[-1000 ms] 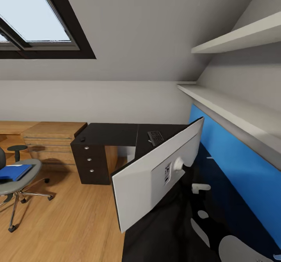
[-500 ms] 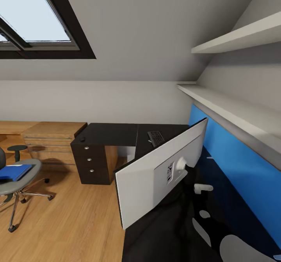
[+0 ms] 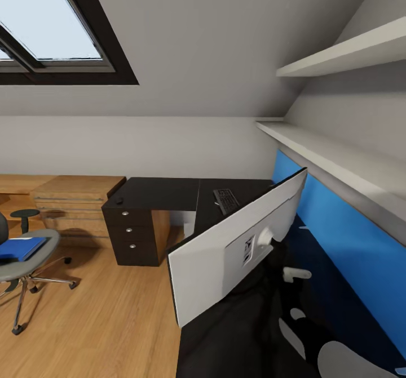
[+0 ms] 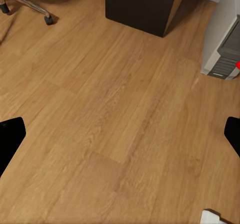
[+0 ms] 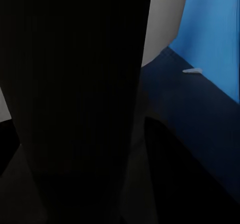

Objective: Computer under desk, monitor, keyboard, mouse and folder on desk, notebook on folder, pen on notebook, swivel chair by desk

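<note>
Monitor [image 3: 225, 254] tilted over desk [image 3: 158, 189], right-arm side; my right fingers' state unreadable; left gripper [image 4: 120, 134] spread, floorward.

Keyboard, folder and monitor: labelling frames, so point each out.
keyboard [image 3: 226, 199], head view, middle of its keys.
folder [image 3: 21, 248], head view, blue cover.
monitor [image 3: 217, 257], head view, pale back panel.

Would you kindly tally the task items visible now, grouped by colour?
Blue: 1, the folder
Black: 3, the desk, keyboard, mouse
Grey: 2, the swivel chair, computer
Silver-white: 2, the monitor, pen
Total: 8
</note>
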